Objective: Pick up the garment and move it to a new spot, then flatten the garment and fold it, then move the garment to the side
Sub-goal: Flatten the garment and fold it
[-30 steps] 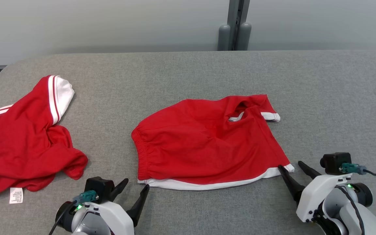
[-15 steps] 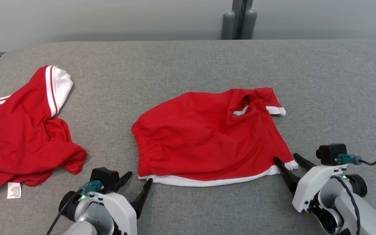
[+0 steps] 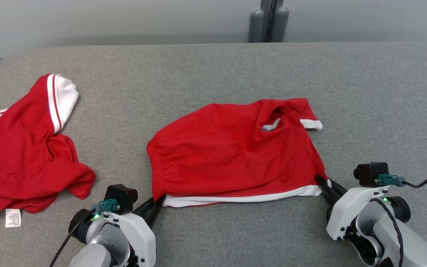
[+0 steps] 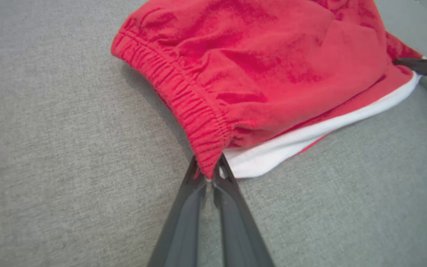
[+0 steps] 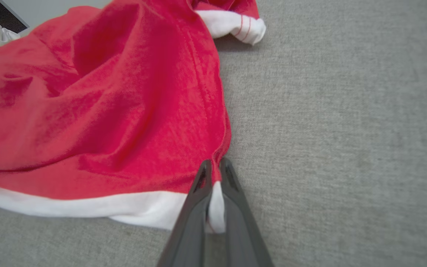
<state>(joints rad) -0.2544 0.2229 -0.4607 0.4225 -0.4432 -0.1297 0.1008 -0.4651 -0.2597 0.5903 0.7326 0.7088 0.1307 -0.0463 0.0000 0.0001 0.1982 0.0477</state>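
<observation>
Now | left gripper point(image 3: 159, 199) clamped on garment point(image 3: 232, 159) waistband corner | right gripper point(image 3: 319, 179) clamped on hem corner | both low, slanting inward

Bright, even light — soft shadows

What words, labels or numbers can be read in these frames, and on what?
White care tag at the near edge of the left garment: rows of dark print, too small to read.
Shorts: red cloth with white trim, no lettering or logo to be seen.
Nothing else legible.
</observation>
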